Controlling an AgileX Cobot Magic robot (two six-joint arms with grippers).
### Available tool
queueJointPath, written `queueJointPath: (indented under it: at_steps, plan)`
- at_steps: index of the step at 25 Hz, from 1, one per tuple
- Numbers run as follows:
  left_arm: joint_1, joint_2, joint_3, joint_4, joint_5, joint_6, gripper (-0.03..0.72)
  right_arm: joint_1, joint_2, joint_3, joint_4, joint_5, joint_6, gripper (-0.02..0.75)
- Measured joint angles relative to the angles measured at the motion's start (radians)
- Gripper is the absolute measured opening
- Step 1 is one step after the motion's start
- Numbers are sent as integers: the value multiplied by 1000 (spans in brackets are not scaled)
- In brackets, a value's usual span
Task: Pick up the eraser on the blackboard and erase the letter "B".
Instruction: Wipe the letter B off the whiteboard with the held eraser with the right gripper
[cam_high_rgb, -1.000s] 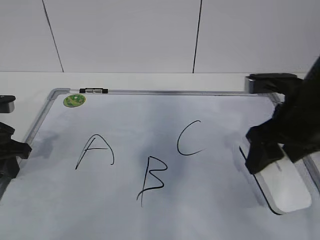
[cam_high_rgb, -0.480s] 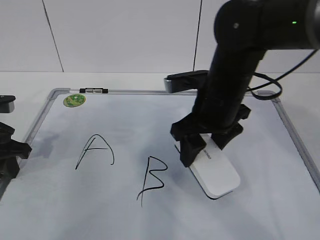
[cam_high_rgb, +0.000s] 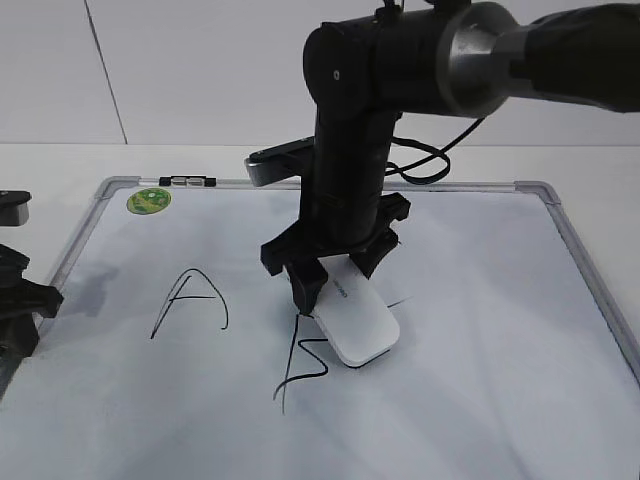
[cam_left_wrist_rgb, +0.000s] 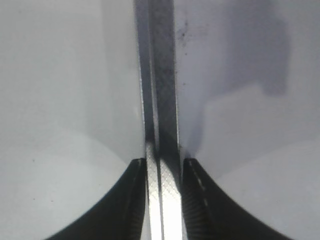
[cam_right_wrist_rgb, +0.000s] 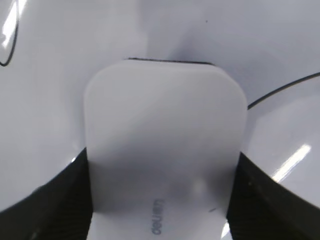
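The blackboard (cam_high_rgb: 540, 190) is a white dry-erase board in a grey metal frame. My right gripper (cam_high_rgb: 335, 282) is shut on the white eraser (cam_high_rgb: 358, 325), which is held just above the board over the upper part of the letter "B" (cam_high_rgb: 300, 368). Only the B's lower loop and stem show. In the right wrist view the eraser (cam_right_wrist_rgb: 165, 130) fills the space between my jaws (cam_right_wrist_rgb: 160, 200), with thin black strokes on the board either side. My left gripper (cam_high_rgb: 15, 305) is at the board's left edge, its jaws (cam_left_wrist_rgb: 164, 200) closed on the metal frame (cam_left_wrist_rgb: 162, 75).
A black "A" (cam_high_rgb: 190, 300) is drawn left of the B. A short black stroke (cam_high_rgb: 400, 299) is all that shows of the "C". A round green sticker (cam_high_rgb: 148, 200) and a small black clip (cam_high_rgb: 187, 181) sit at the board's top left.
My right arm has moved left through the air with the eraser from the board's right edge, over the "C", to above the top of the "B". The C is mostly hidden behind the gripper and eraser. The left gripper has not moved.
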Motion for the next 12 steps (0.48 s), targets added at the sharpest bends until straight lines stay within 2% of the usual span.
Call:
queueJointPath:
  at_steps: [12]
  plan:
    - [0, 0, 0, 0, 4, 0, 181, 0, 38, -2, -22, 4, 9, 524]
